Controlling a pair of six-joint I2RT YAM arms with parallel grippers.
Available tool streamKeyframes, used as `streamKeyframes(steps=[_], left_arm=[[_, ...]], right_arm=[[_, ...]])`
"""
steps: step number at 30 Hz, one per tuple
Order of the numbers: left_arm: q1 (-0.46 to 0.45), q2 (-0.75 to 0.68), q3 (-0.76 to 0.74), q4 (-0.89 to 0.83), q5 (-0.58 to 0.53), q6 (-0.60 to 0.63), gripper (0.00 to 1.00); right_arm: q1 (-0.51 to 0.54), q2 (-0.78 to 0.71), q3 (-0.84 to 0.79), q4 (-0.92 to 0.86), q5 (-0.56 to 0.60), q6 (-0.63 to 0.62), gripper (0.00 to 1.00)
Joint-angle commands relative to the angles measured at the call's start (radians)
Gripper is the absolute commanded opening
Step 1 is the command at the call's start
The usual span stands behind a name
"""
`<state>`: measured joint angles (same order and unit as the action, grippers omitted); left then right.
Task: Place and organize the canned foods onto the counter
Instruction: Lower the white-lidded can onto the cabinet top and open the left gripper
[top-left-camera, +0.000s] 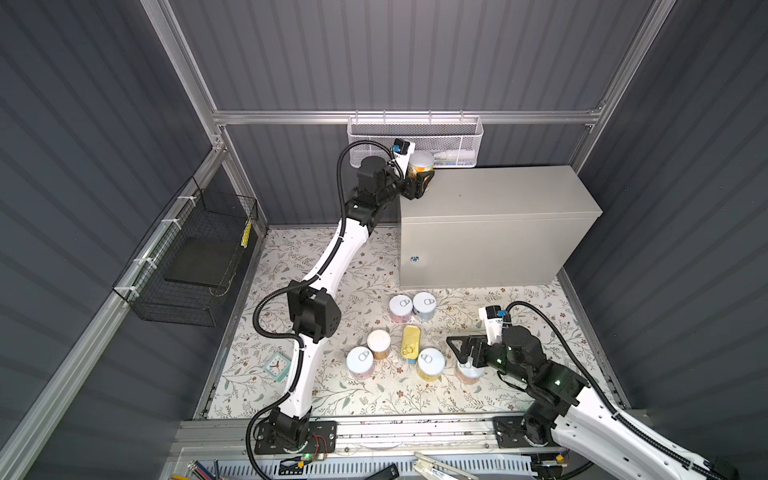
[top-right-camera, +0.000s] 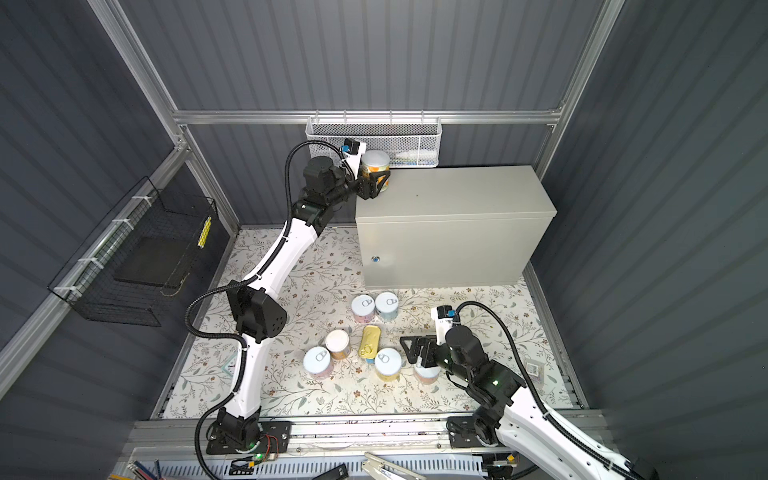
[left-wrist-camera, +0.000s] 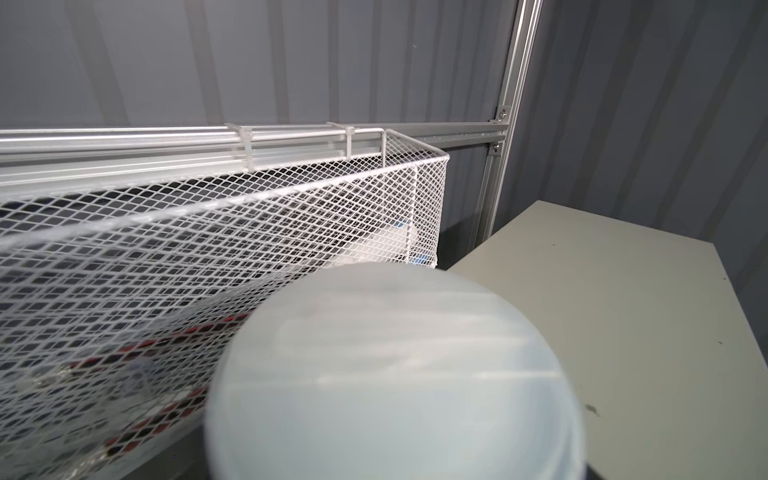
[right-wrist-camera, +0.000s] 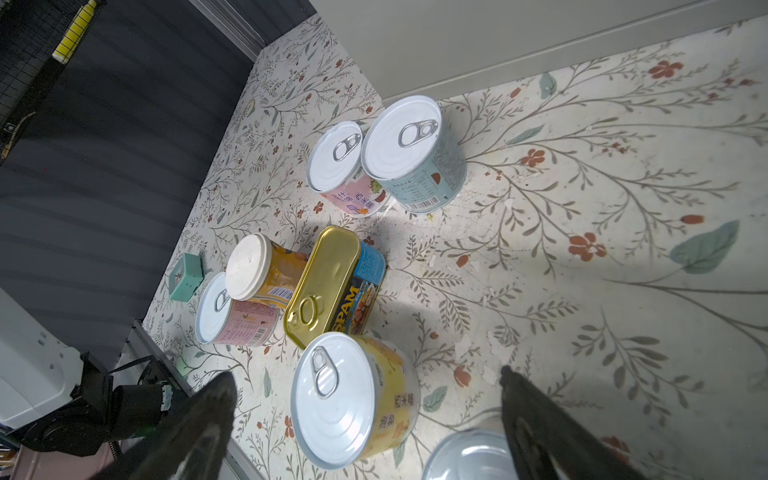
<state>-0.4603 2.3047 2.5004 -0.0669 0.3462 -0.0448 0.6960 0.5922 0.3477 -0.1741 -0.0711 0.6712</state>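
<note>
My left gripper (top-left-camera: 420, 183) is shut on a white-lidded, orange-labelled can (top-left-camera: 420, 165) at the back left corner of the beige counter (top-left-camera: 498, 195); its lid (left-wrist-camera: 395, 374) fills the left wrist view beside the counter top (left-wrist-camera: 602, 316). Several cans stand on the floral floor: a pink one (top-left-camera: 400, 308), a pale-blue one (top-left-camera: 424, 305), a white-lidded orange one (top-left-camera: 379, 343), the gold-topped oblong tin (top-left-camera: 410, 339), another pink one (top-left-camera: 360, 362) and a yellow one (top-left-camera: 431, 364). My right gripper (top-left-camera: 467, 353) is open above a silver-lidded can (right-wrist-camera: 469, 457), next to the yellow can (right-wrist-camera: 353, 399).
A white mesh basket (top-left-camera: 415, 139) hangs on the back rail just behind the counter, close to the held can. A black wire basket (top-left-camera: 195, 257) hangs on the left wall. A small teal clock (top-left-camera: 275, 366) lies on the floor by the left arm.
</note>
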Motion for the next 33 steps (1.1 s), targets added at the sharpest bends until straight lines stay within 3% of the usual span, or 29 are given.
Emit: streamKeyframes(steps=[1, 2, 4, 13, 20, 23, 27, 33], left_arm=[[0.021, -0.002, 0.037, 0.076, 0.023, 0.015, 0.69], [0.025, -0.001, 0.035, 0.075, 0.026, 0.014, 0.75], [0.031, 0.005, 0.038, 0.068, 0.043, 0.015, 0.99], [0.032, -0.058, -0.019, 0.062, 0.077, 0.029, 1.00], [0.031, -0.197, -0.169, 0.073, 0.001, 0.003, 1.00], [0.031, -0.216, -0.157, 0.015, -0.066, -0.014, 1.00], [0.031, -0.262, -0.189, -0.031, -0.067, -0.019, 1.00], [0.022, -0.429, -0.439, 0.023, -0.162, -0.083, 1.00]], right_arm=[[-0.003, 0.006, 0.011, 0.047, 0.002, 0.001, 0.99], [-0.003, 0.010, 0.011, 0.048, 0.001, 0.002, 0.99], [-0.003, 0.013, 0.011, 0.048, 0.003, 0.004, 0.99], [-0.003, 0.037, 0.028, -0.022, 0.117, 0.051, 0.99], [-0.003, 0.004, 0.023, -0.064, 0.154, 0.028, 0.99], [-0.002, -0.024, 0.036, -0.110, 0.162, 0.012, 0.99], [-0.003, -0.053, 0.067, -0.195, 0.169, -0.008, 0.99], [-0.004, -0.042, 0.083, -0.355, 0.239, -0.001, 0.99]])
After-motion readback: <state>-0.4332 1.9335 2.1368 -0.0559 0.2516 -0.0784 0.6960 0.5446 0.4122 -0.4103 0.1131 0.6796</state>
